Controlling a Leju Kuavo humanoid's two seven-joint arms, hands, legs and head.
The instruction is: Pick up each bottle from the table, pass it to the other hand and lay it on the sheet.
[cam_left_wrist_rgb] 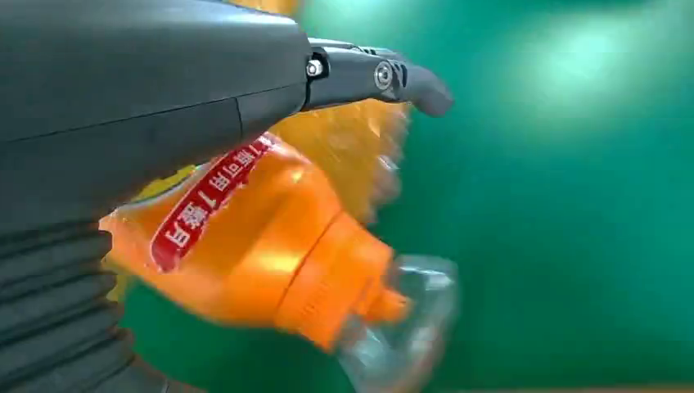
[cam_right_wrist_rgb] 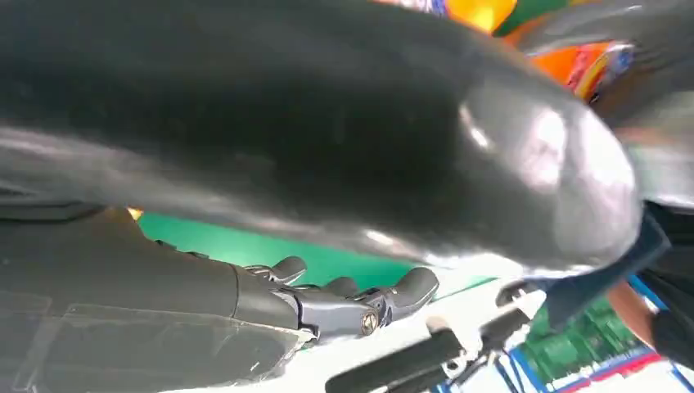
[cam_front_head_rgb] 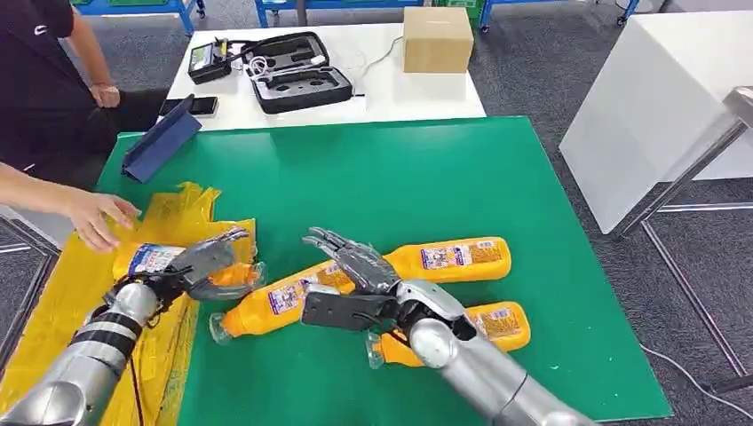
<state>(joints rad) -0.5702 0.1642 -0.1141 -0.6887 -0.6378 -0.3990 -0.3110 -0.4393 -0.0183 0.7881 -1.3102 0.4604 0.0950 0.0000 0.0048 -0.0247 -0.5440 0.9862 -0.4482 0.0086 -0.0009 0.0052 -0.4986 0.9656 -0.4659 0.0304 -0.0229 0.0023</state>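
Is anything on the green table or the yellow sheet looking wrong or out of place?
Nothing is spilled or broken. The yellow sheet is crumpled and hangs partly off the green table, and a person's hand reaches over it, close to the bottle beside the left hand.

cardboard box (cam_front_head_rgb: 437, 39), black case (cam_front_head_rgb: 300, 87), person's hand (cam_front_head_rgb: 99, 217)

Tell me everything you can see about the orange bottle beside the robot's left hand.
The bottle is clear plastic full of orange liquid, with a white and blue label, an orange neck and a clear cap. It lies on its side over the yellow sheet at the green mat's edge, with the left robot hand open beside it. A person's hand hovers close by.
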